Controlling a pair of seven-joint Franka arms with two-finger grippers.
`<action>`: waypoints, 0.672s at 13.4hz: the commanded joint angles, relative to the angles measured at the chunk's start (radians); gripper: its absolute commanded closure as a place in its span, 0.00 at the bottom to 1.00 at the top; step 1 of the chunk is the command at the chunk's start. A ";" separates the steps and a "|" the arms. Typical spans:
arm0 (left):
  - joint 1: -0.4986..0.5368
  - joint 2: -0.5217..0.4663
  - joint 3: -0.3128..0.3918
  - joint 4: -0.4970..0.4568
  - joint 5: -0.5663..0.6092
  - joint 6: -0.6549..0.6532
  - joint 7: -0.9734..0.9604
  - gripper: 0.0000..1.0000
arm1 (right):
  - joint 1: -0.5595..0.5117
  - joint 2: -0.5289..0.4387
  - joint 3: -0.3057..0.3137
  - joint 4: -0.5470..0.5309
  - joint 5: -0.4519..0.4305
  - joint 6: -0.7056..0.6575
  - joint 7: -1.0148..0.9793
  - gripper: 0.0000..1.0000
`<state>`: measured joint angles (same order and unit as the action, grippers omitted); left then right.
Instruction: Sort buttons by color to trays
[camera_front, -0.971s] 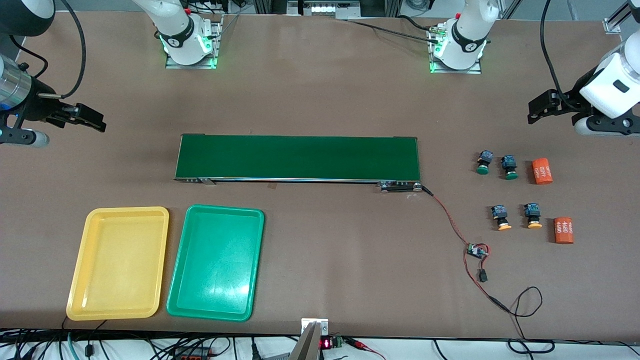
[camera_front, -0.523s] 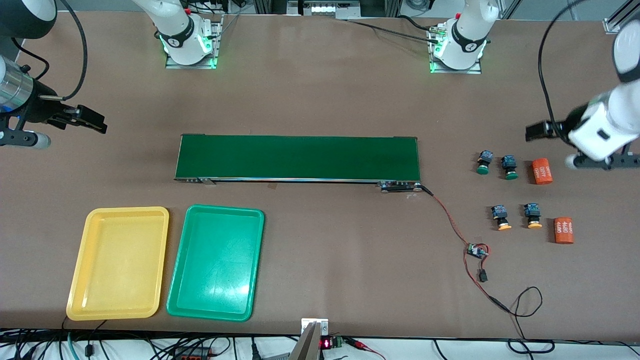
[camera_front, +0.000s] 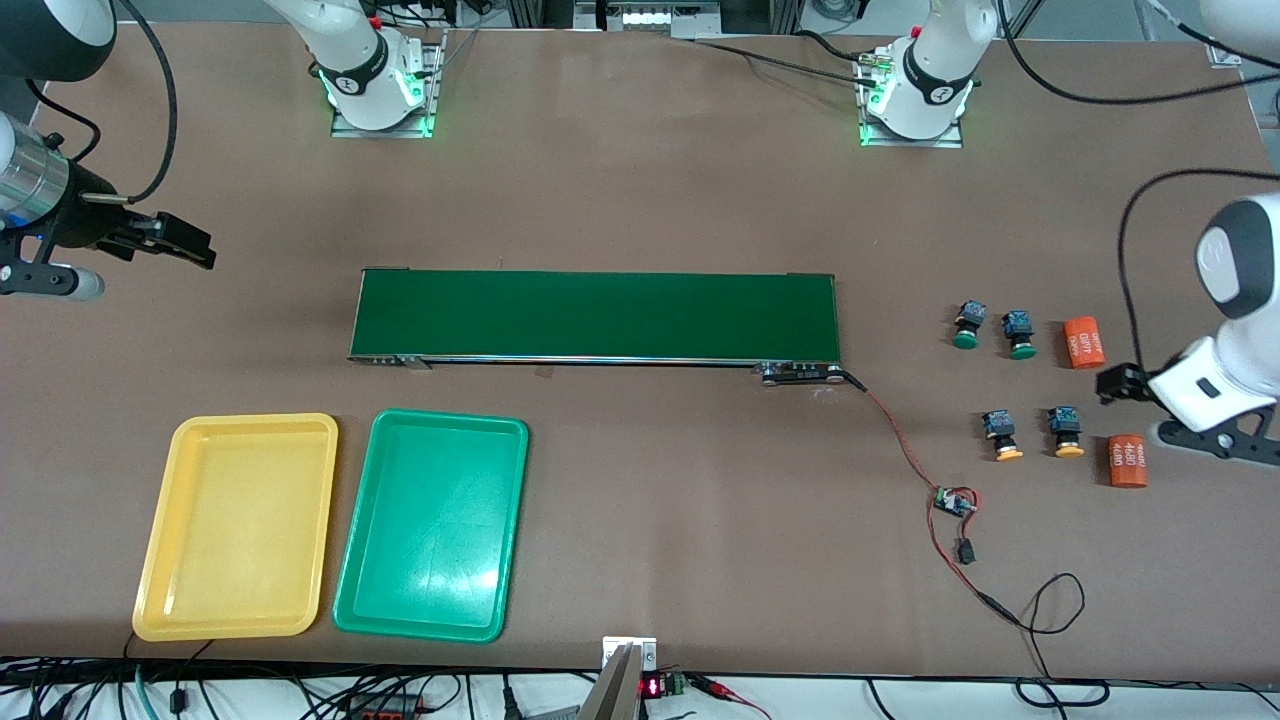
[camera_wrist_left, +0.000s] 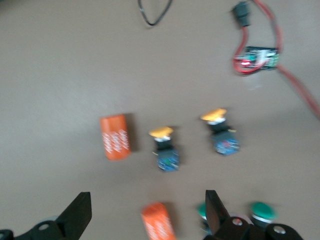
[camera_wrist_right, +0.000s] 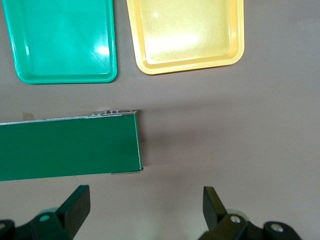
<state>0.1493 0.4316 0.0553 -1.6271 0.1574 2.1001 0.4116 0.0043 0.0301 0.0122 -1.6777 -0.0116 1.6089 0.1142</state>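
Two green-capped buttons (camera_front: 965, 326) (camera_front: 1019, 335) lie at the left arm's end of the table. Two yellow-capped buttons (camera_front: 1001, 437) (camera_front: 1066, 433) lie nearer the front camera. My left gripper (camera_front: 1116, 384) hangs open and holds nothing, over the spot between the two orange cylinders beside the buttons. The left wrist view shows the yellow-capped buttons (camera_wrist_left: 164, 148) (camera_wrist_left: 220, 131) ahead of that gripper (camera_wrist_left: 146, 215) and a green cap (camera_wrist_left: 262, 211) by one finger. The yellow tray (camera_front: 240, 520) and green tray (camera_front: 432, 520) lie side by side at the right arm's end. My right gripper (camera_front: 188, 246) waits open off the conveyor's end.
A long dark-green conveyor belt (camera_front: 595, 315) crosses the middle of the table. Orange cylinders (camera_front: 1084, 342) (camera_front: 1127, 461) lie beside the buttons. A red and black wire with a small circuit board (camera_front: 953, 501) runs from the belt toward the front edge.
My left arm has swung down toward the front camera, from farther than the green buttons to between the two orange cylinders. The right arm has barely moved.
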 joint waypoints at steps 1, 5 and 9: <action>0.062 0.079 -0.019 0.033 -0.051 0.063 0.139 0.00 | 0.005 -0.010 0.002 -0.013 -0.013 0.008 0.010 0.00; 0.156 0.228 -0.022 0.038 -0.290 0.187 0.299 0.00 | 0.005 -0.010 0.003 -0.014 -0.013 0.006 0.012 0.00; 0.154 0.277 -0.023 0.041 -0.306 0.276 0.381 0.00 | 0.005 -0.010 0.003 -0.014 -0.011 0.005 0.012 0.00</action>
<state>0.3024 0.7000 0.0433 -1.6195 -0.1261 2.3742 0.7339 0.0047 0.0309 0.0130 -1.6781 -0.0117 1.6088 0.1142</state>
